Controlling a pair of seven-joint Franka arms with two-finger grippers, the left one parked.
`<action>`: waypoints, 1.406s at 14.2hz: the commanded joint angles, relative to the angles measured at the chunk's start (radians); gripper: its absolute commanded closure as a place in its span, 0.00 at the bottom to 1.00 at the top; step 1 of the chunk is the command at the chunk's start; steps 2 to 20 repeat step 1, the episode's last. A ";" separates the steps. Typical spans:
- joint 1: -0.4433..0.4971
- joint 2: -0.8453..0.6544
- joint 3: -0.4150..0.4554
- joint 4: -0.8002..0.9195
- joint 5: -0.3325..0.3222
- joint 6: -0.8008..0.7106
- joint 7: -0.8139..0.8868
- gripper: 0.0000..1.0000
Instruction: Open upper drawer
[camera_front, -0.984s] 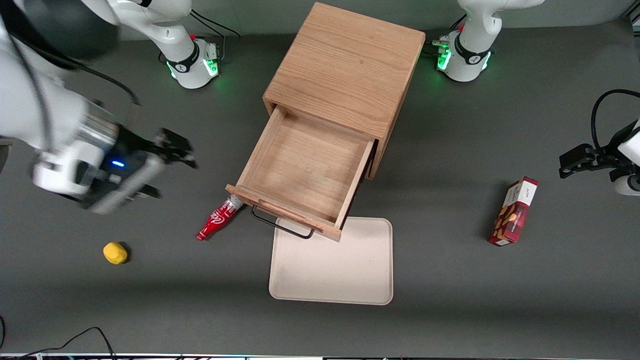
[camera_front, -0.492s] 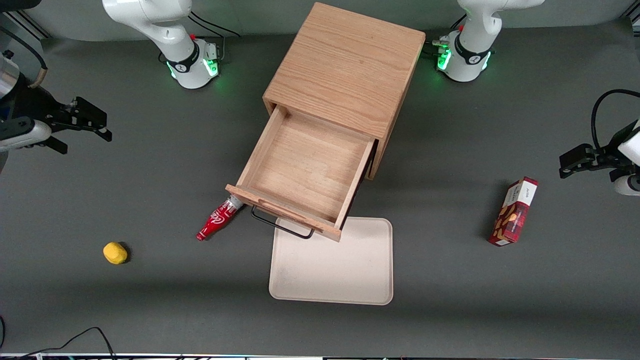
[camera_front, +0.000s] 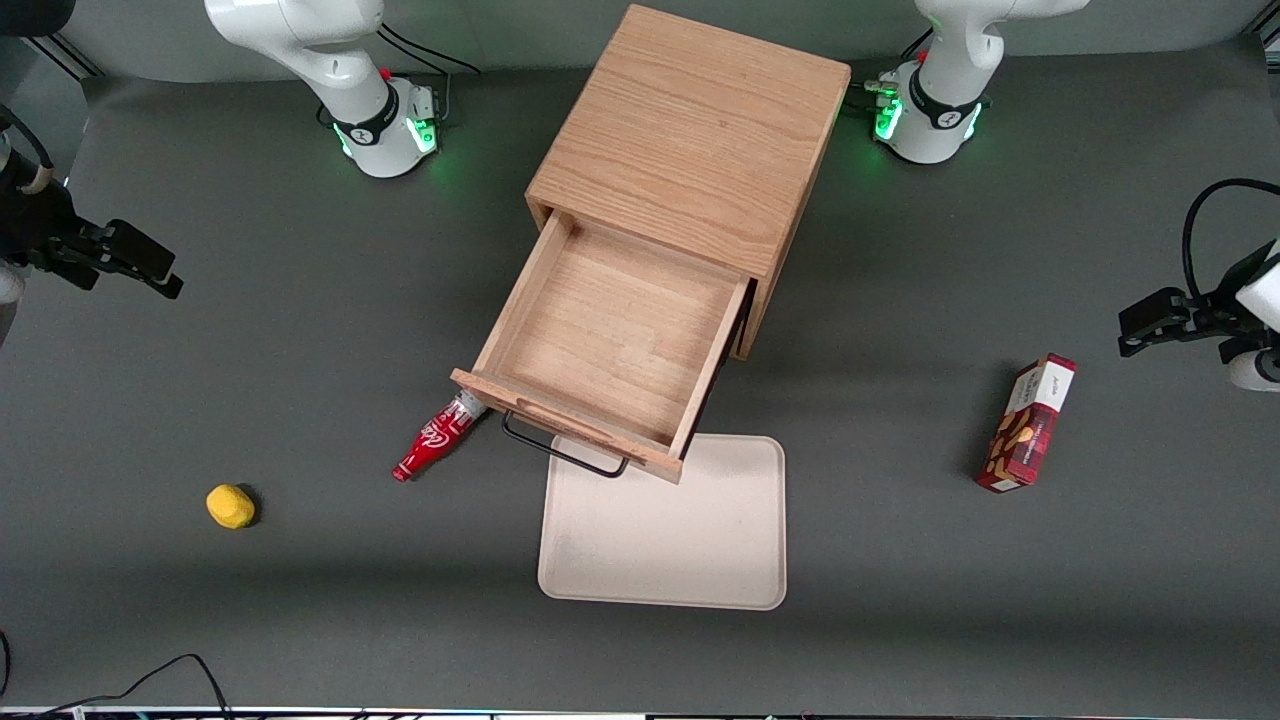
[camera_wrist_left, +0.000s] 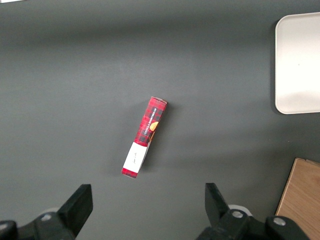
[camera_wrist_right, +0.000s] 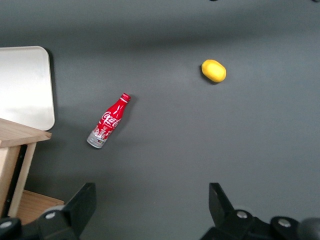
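A: Entry. Where does the upper drawer (camera_front: 610, 345) stand?

B: Pulled well out of the cabinet (camera_front: 690, 130), toward the front camera, its tray bare inside. Its black handle (camera_front: 562, 452) hangs over the edge of the cream tray (camera_front: 662, 545). I judge the opening done.

A: And the pincer (camera_front: 125, 258)?

B: At the working arm's end of the surface (camera_front: 300, 620), well apart from the drawer and holding nothing. In the right wrist view its fingers (camera_wrist_right: 80, 205) are spread wide, with only grey surface between them. The drawer lies sideways from it, toward the middle. The drawer's long axis runs slantwise from the cabinet toward the camera, so any further pull would follow that line. The working arm is the nearer one to the handle's bottle end.

A: Counts?

B: One cabinet, one drawer showing, one cream tray, one red bottle (camera_front: 435, 440) lying near the drawer's front corner, one yellow lump (camera_front: 230, 505), one red box (camera_front: 1028, 422) toward the parked arm's end.
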 joint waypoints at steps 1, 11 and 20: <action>0.004 0.034 -0.043 0.043 0.008 0.004 -0.058 0.00; 0.004 0.034 -0.043 0.043 0.008 0.004 -0.058 0.00; 0.004 0.034 -0.043 0.043 0.008 0.004 -0.058 0.00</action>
